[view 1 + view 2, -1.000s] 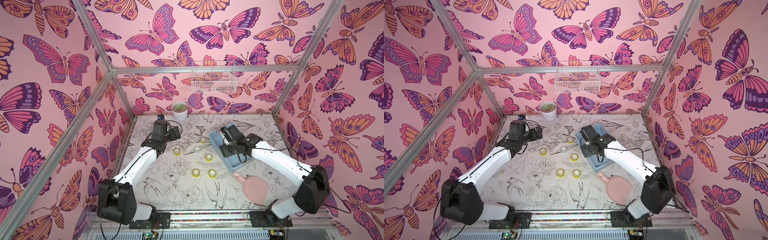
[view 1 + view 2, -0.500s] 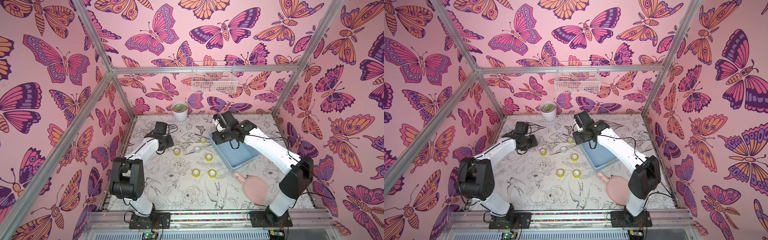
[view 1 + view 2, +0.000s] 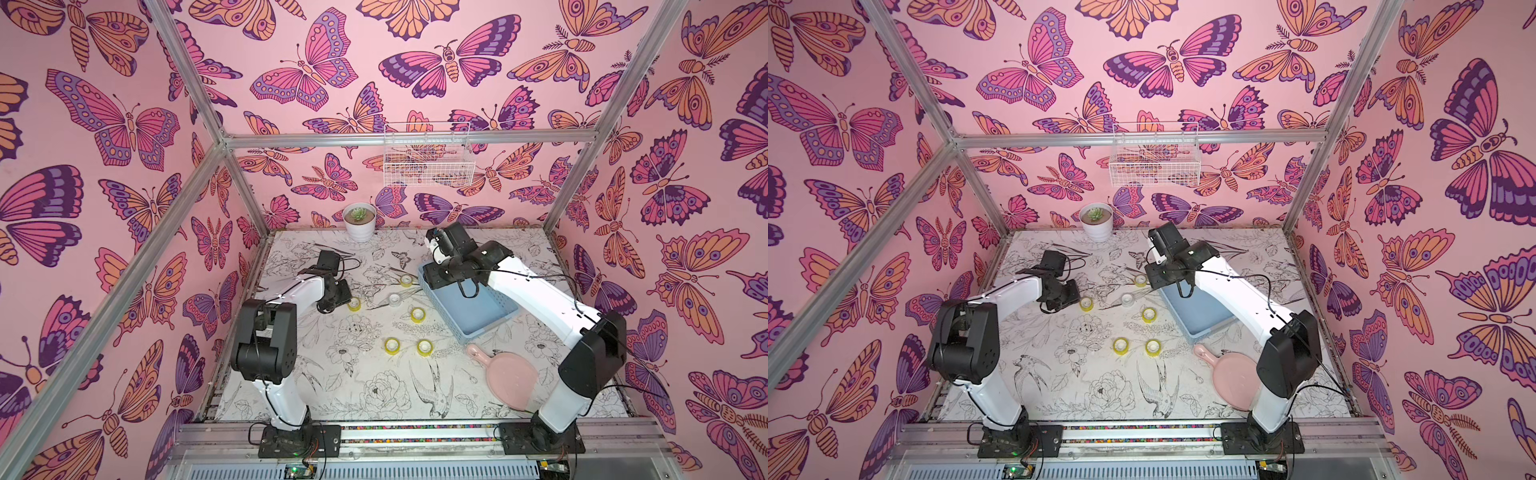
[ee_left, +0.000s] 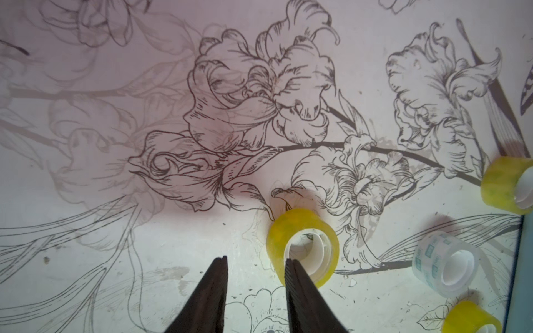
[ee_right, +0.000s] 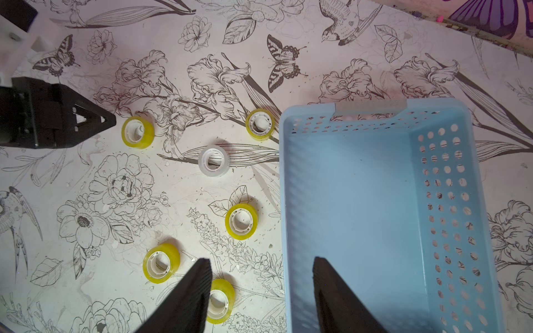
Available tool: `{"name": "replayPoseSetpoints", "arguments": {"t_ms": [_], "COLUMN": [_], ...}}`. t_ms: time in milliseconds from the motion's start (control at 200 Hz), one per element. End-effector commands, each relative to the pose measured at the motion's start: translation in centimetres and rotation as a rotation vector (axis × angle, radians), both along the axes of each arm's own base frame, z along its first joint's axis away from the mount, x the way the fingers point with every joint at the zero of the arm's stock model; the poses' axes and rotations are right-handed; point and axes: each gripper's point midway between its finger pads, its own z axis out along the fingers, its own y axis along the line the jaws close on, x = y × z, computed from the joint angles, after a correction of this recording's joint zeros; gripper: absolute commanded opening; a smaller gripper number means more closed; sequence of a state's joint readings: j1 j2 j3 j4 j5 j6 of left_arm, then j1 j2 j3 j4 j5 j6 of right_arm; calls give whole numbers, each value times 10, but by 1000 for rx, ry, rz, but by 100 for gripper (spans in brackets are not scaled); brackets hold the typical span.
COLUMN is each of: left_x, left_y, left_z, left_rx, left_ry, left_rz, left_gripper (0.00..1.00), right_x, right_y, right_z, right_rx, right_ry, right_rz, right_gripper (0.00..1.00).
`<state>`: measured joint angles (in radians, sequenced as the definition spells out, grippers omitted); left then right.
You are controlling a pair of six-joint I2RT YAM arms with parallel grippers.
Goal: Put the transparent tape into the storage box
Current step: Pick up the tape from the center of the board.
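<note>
My left pincer (image 4: 255, 259) is low over the bench (image 4: 115, 253). Its jaws are only partly apart, bare surface shows between them, and nothing is in their hold. One of its fingers (image 4: 300, 288) is hard beside a yellow tape roll (image 4: 302, 223); I cannot tell whether it touches. That roll is not the one I want. The transparent tape (image 4: 432, 259) lies farther out on the same side, past the yellow roll and toward the light blue storage box (image 5: 346, 201). It is apart from both. It lies flat with its core opening upward, so there is no long axis to line up with. I judge the grip needs one finger in the core and one outside the ring.

My right pincer (image 5: 261, 259) hangs wide open and empty, above the box wall that faces the rolls. One finger is over the bench by a second yellow roll (image 5: 220, 299), the other over the box's bare floor. From there the clear roll sits well ahead, on the bench side of that wall.

In both top views the clear roll lies about midway between the two wrists. The left is already at bench height, so I judge it better placed. It must sidestep the yellow roll first, or it will pick up the wrong tape.
</note>
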<state>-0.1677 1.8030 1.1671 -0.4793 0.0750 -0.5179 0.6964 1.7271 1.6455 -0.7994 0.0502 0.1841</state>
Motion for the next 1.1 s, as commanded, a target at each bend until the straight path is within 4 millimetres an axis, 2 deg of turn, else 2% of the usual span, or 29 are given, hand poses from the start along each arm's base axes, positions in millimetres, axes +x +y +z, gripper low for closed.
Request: {"name": "replayPoseSetpoints", "arguments": {"t_ms": [0,180,531,571,646,761,936,1092], "left_x": [-1,4,-2,-1,0,1,1,13], "left_y": [-10,-15,-7,-7,-8,-9,-11,-16], "left_z": [-8,-7,-33,-33,-32,-26,-13,26], "left_rx": [-1,7,63,64,62,67,76,98], "left_ry": [24,9,83,82,79,66,40,-40], "left_rz": [-23,-30,-15,-15,-15,-20,-26,-66], "left_gripper": [39,40,36,33,20,0,0,0], "right_x": [1,2,5,5,6,6,8,11], "right_y": [-2,-2,-11,-11,-12,-13,-16,-22], "right_z": [1,0,-1,-2,-2,-1,-1,7], "right_rx": [19,24,32,33,34,34,39,50], "right_ry": [5,8,8,9,13,9,5,-11], "right_rz": [-14,-15,-32,-31,-34,-35,-45,-70], "right_gripper": [62,62,62,62,61,61,60,59]}}
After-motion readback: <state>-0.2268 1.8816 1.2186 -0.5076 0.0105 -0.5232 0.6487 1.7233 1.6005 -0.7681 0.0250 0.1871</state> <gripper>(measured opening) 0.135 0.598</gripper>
